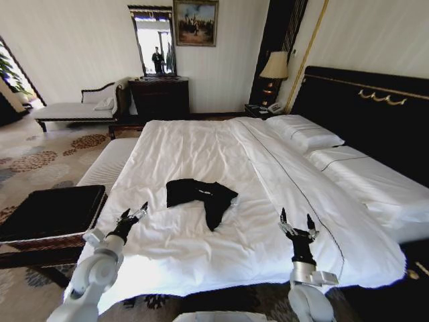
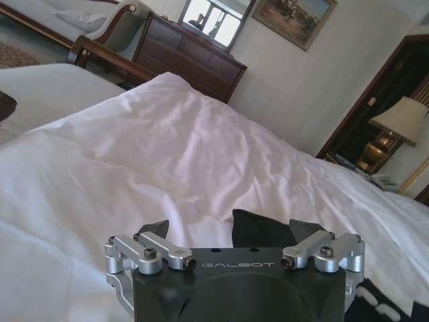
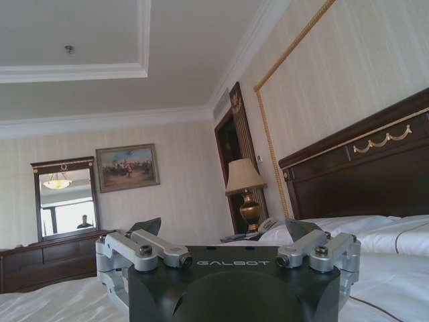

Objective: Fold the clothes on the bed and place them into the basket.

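Observation:
A crumpled black T-shirt (image 1: pixel 200 196) with a little white lettering lies on the near half of the white bed (image 1: pixel 194 144). My left gripper (image 1: pixel 134 214) hovers open over the sheet, left of the shirt and a little nearer the foot edge. In the left wrist view the left gripper (image 2: pixel 229 229) is open with the shirt (image 2: pixel 260 230) just beyond its fingertips. My right gripper (image 1: pixel 297 221) stands open over the sheet to the shirt's right, holding nothing; the right wrist view has this gripper (image 3: pixel 224 229) facing the far wall. The black basket (image 1: pixel 48 211) stands on a low dark wooden stand left of the bed's foot.
A white-cushioned bench (image 1: pixel 107 164) runs along the bed's left side behind the basket. Pillows (image 1: pixel 305 133) lie by the black headboard (image 1: pixel 375 114). A dark dresser (image 1: pixel 159 97) with a mirror, a chaise (image 1: pixel 74 107) and a lamp (image 1: pixel 275 67) stand at the far wall.

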Controlling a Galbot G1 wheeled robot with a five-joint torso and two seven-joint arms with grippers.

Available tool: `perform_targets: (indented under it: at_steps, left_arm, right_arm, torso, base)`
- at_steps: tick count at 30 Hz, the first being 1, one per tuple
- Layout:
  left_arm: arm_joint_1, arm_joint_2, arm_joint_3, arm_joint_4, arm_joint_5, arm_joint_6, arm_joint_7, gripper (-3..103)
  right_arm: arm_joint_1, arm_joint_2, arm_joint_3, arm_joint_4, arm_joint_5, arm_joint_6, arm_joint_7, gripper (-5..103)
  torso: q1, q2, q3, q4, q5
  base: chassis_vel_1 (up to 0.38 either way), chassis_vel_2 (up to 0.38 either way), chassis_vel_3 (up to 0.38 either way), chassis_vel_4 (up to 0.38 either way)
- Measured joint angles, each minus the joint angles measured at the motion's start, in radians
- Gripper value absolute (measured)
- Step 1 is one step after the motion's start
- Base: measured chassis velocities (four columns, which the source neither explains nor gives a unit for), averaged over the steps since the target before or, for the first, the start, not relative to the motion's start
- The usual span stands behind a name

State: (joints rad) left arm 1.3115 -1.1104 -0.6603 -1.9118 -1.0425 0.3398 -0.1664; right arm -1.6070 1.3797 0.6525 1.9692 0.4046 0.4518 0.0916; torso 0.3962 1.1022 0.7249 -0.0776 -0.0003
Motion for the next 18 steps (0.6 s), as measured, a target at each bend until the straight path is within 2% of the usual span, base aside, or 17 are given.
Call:
perform_targets:
  at_steps: [2,3,6,7,11,12,16,18]
  left_arm:
    - [-0.126,0.011,0.034,0.104,-0.084,0.023,-0.008,100]
    - [-0.126,0.011,0.034,0.104,-0.084,0.023,-0.008,100]
    - [-0.303,0.012,0.116,0.288,-0.118,0.041,-0.001,100]
    - [-0.303,0.012,0.116,0.288,-0.118,0.041,-0.001,100]
    - [-0.485,-0.026,0.213,0.482,-0.118,0.032,0.022,100]
    - [-0.485,-0.026,0.213,0.482,-0.118,0.032,0.022,100]
    - [-0.634,-0.107,0.262,0.691,-0.057,0.007,0.054,100]
    - [-0.658,-0.126,0.266,0.732,-0.04,0.0,0.06,100]
  right_arm:
    - [0.021,-0.01,-0.013,-0.018,0.0,-0.009,0.007,100]
    - [0.021,-0.01,-0.013,-0.018,0.0,-0.009,0.007,100]
    - [0.052,-0.02,-0.027,-0.055,-0.007,-0.011,0.011,100]
    - [0.052,-0.02,-0.027,-0.055,-0.007,-0.011,0.011,100]
    - [0.089,-0.014,-0.057,-0.097,-0.031,-0.011,0.015,100]
    - [0.089,-0.014,-0.057,-0.097,-0.031,-0.011,0.015,100]
    - [0.107,-0.01,-0.077,-0.12,-0.042,-0.009,0.016,100]
    - [0.109,-0.011,-0.08,-0.125,-0.042,-0.009,0.016,100]
  torso:
    - [0.0,0.0,0.0,-0.0002,0.0003]
    - [0.0,0.0,0.0,-0.0002,0.0003]
    - [0.0,0.0,0.0,-0.0003,0.0001]
    - [0.0,0.0,0.0,-0.0003,0.0001]
    - [0.0,0.0,0.0,-0.0003,0.0003]
    - [0.0,0.0,0.0,-0.0003,0.0003]
    - [0.0,0.0,0.0,-0.0004,0.0004]
    - [0.0,0.0,0.0,-0.0003,0.0003]
  base:
    - [0.0,0.0,0.0,0.0]
    - [0.0,0.0,0.0,0.0]
    - [0.0,0.0,0.0,0.0]
    - [0.0,0.0,0.0,0.0]
    - [0.0,0.0,0.0,0.0]
    - [0.0,0.0,0.0,0.0]
    - [0.0,0.0,0.0,0.0]
    - [0.0,0.0,0.0,0.0]
